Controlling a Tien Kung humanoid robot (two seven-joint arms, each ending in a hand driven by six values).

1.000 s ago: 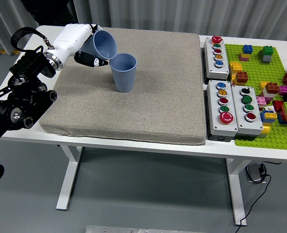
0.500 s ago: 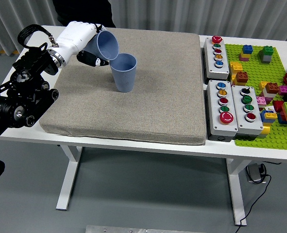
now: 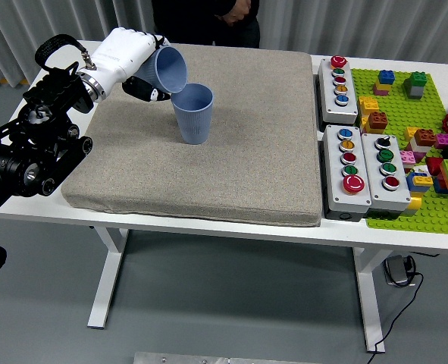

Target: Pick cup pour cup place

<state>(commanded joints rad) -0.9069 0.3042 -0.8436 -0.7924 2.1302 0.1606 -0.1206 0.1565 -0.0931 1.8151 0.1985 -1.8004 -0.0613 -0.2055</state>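
Left arm [image 3: 26, 152] enters from the left edge, black linkage rising over the table's left end to a white left hand [image 3: 126, 54] held above the far left part of the mat; fingers wrapped around a blue cup [image 3: 165, 68], dark fingertips [image 3: 149, 94] visible under its wall. Held cup tipped steeply, mouth facing right and down, its lower rim just above and at the left rim of a second blue cup [image 3: 192, 113]; whether the rims touch cannot be told. Second cup stands upright on the grey mat [image 3: 231, 174], left of the mat's centre, toward its far side; contents of either cup not visible. Right arm not in view. Mat covers most of the left and middle of the white table [image 3: 208, 227], with nothing else on it near the cups. Right of the mat, well apart from the cups: a button box [image 3: 339, 80] at the far side with a column of coloured buttons, and two more button boxes [image 3: 366, 168] side by side nearer the front edge. Further right a green baseplate [image 3: 405, 106] carries scattered coloured bricks [image 3: 428, 152], running off the right edge. At the far side of the table a person in dark clothing [image 3: 205, 19] stands behind the mat, hands together in front of the body, clear of the table. Grey curtain behind, grey floor below, a cable [image 3: 402, 303] trailing by the right table leg
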